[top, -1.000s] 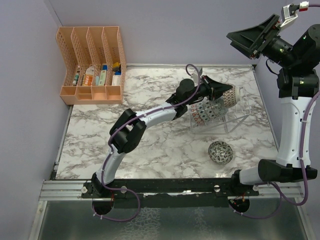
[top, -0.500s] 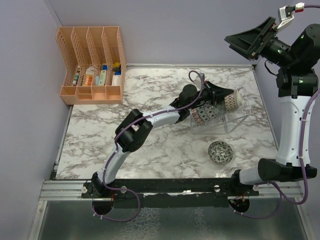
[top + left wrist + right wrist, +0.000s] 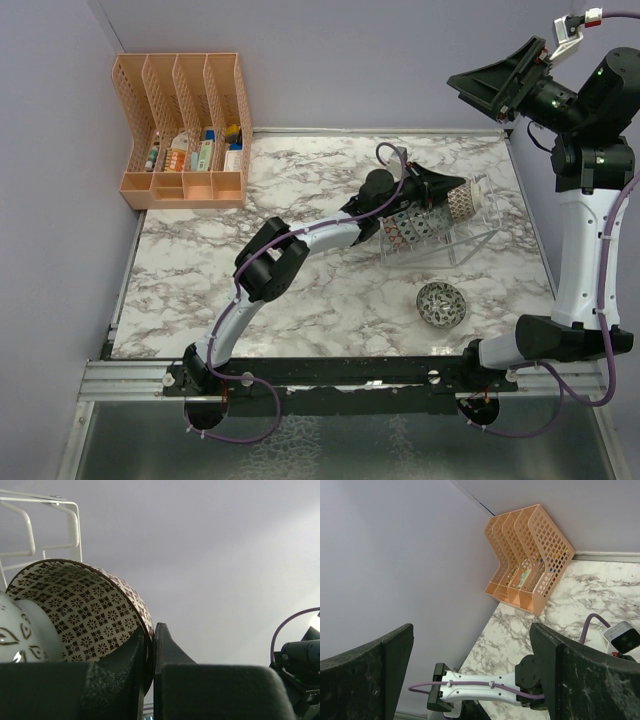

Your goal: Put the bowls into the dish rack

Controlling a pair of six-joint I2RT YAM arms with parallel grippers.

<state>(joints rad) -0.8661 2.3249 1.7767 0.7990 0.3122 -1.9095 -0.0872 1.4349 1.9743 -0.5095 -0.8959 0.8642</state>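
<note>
The left gripper [image 3: 150, 647] is pinching the rim of the brown-and-white patterned ceramic bowl [image 3: 85, 610], which is standing on edge near the right end of the thin-wire dish rack [image 3: 50, 517]. In my judgement, the bowl should be seating firmly between prongs before the fingers are parting, and the arm should then be backing straight out. The right gripper [image 3: 490, 85] is hanging wide apart, high beyond the rack. A dark grey-green patterned bowl [image 3: 441, 304] is lying just in front of the rack.

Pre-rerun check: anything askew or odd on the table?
The thin-wire dish rack sits diagonal to the marble table's edges, possibly tipped. The left hand pinches the rim of a brown-patterned ceramic bowl there. One dark patterned round bowl sits outside it.
</note>
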